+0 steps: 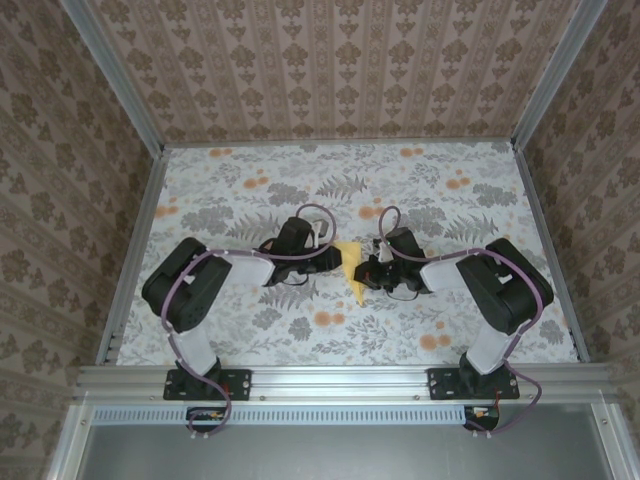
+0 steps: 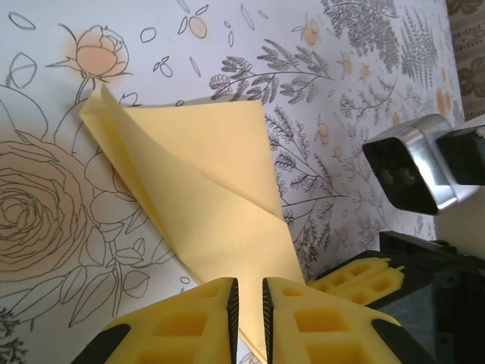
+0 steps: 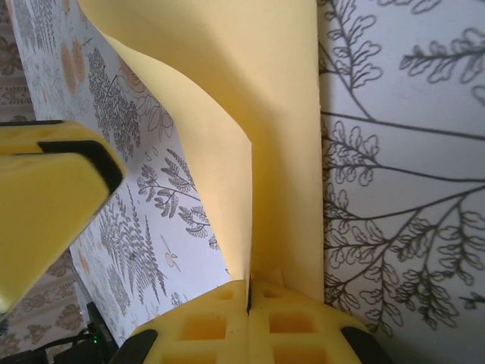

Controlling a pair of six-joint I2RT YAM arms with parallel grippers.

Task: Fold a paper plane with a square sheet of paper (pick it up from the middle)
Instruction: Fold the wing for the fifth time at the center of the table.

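The pale yellow square sheet of paper (image 1: 350, 268) lies mid-table between both grippers, folded into a pointed shape with diagonal creases (image 2: 204, 182). My left gripper (image 2: 250, 303) hovers over its wide end, jaws a narrow slit apart, and the paper shows flat behind the slit. In the top view it (image 1: 335, 258) comes in from the left. My right gripper (image 3: 248, 292) is shut on the sheet's edge, and the sheet (image 3: 273, 136) curls up from between its fingers. From above, the right gripper (image 1: 366, 272) sits against the paper's right side.
The floral tablecloth (image 1: 300, 190) covers the table inside patterned walls. The two grippers sit very close: the right one's yellow fingers (image 2: 356, 277) and metal camera block (image 2: 413, 171) show beside the left jaws, and a left finger (image 3: 45, 197) looms in the right wrist view.
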